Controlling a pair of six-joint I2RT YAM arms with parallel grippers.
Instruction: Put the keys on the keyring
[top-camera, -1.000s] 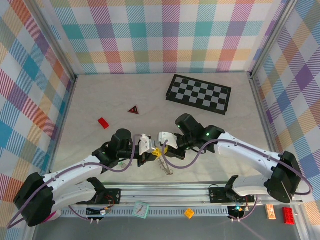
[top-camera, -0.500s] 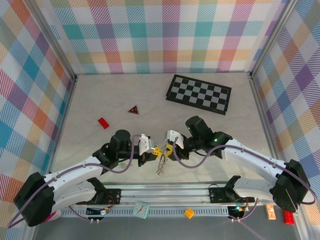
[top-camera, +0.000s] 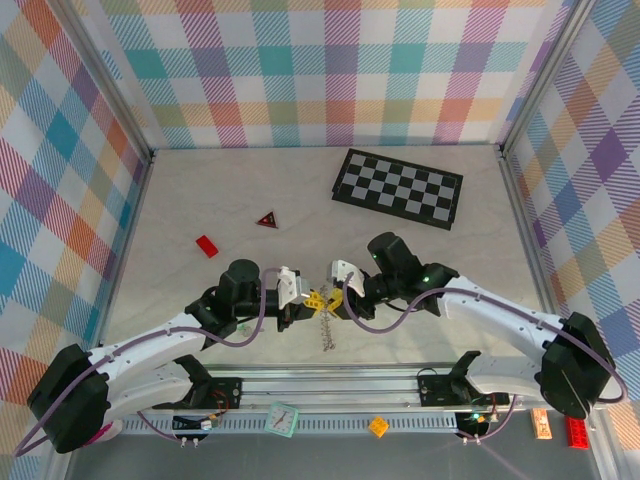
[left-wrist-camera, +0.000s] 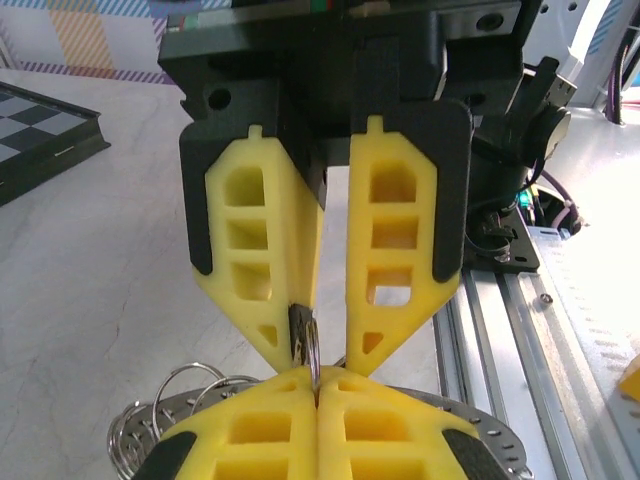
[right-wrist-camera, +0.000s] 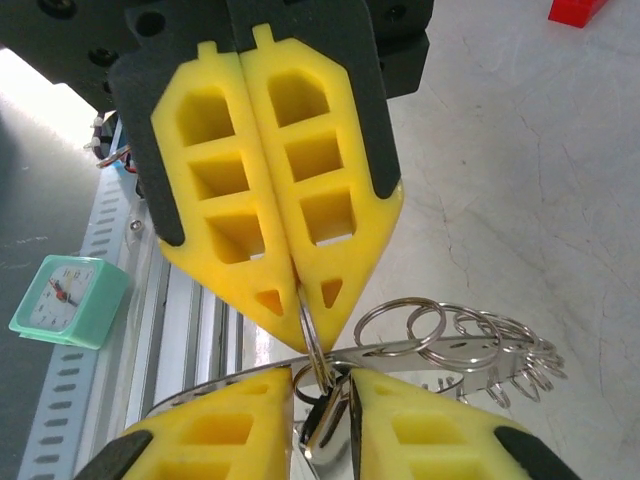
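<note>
We are holding both grippers tip to tip over the table's near middle.
Our left gripper is pinching a split ring tight; our right gripper, part open, is around a silver key, with the keyring just beneath both.

Where my left gripper and right gripper meet, open table lies at 12 o'clock. Chessboard stands at 1, red triangle at 11, red brick at 10, rail near at 6.
</note>
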